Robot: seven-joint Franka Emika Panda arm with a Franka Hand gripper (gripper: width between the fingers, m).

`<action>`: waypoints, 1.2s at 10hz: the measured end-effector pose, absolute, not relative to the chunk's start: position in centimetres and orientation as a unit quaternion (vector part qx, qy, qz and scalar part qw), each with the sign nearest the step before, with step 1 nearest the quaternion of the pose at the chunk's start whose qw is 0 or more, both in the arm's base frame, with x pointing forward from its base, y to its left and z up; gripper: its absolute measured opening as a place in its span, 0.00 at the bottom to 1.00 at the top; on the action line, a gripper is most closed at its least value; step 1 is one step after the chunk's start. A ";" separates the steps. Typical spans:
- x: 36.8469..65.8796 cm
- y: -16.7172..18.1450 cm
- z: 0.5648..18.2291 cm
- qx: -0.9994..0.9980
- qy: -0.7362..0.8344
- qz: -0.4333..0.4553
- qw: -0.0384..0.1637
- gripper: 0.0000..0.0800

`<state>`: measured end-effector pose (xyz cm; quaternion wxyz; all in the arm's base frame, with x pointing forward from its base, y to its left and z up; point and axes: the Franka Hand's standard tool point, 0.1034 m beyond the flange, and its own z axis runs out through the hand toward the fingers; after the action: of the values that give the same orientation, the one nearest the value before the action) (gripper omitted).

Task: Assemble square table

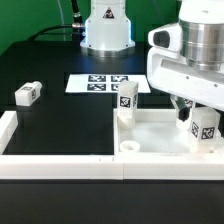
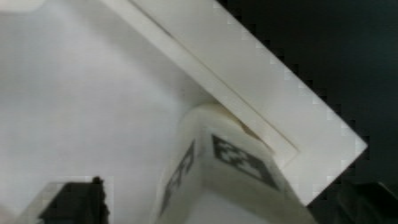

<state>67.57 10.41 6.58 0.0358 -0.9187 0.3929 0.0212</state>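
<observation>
The square table top [image 1: 150, 135] is seen lying on the black surface [image 1: 60, 125] with three legs standing in it — one [image 1: 127, 99] at a far corner, two [image 1: 205, 128] beneath the hand [image 1: 192, 108]. The hand is held fully open, nothing gripped — a fourth leg [image 1: 27, 94] lies well apart.

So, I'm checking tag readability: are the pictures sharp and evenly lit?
Exterior view: fairly sharp, and the marker board reads clearly. Wrist view: soft and blurred, with the leg tag smeared and the table top bright, almost washed out.
</observation>
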 end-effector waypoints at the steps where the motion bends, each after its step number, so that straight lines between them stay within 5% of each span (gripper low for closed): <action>1: 67.6 10.4 6.6 -0.935 0.352 0.019 0.035 0.81; 9: 67.9 9.3 6.6 -0.998 0.053 0.003 0.030 0.81; 11: 67.9 9.3 6.6 -0.998 0.054 0.003 0.030 0.49; 12: 67.9 9.3 6.6 -0.998 0.054 0.003 0.030 0.49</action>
<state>67.86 9.27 6.65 0.0302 -0.9981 0.0544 0.0032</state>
